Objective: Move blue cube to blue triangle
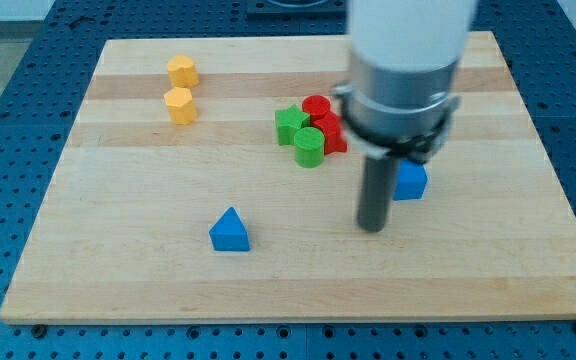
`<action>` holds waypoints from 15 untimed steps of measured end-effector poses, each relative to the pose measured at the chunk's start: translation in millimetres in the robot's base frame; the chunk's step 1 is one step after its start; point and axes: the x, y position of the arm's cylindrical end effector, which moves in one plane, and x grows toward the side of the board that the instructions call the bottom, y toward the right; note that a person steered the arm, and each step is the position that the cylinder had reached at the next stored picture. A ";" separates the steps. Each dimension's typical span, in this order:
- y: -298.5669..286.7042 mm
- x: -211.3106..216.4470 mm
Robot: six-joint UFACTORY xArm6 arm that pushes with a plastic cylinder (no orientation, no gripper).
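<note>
The blue cube [411,181] sits on the wooden board [118,270] right of centre, partly hidden by my rod. The blue triangle [230,230] lies lower down, left of centre. My tip [371,227] rests on the board just below and to the left of the blue cube, close to it. The tip is well to the right of the blue triangle.
A cluster of a green star-like block [290,125], a green cylinder [309,146], a red cylinder [316,106] and another red block [332,134] sits above the tip. Two yellow blocks [182,71] [179,104] stand at the upper left.
</note>
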 end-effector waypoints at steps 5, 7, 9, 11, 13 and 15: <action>83.7 -98.2; 1.2 -47.7; -86.3 4.9; -59.7 4.3; -66.2 -18.5; -113.2 -18.5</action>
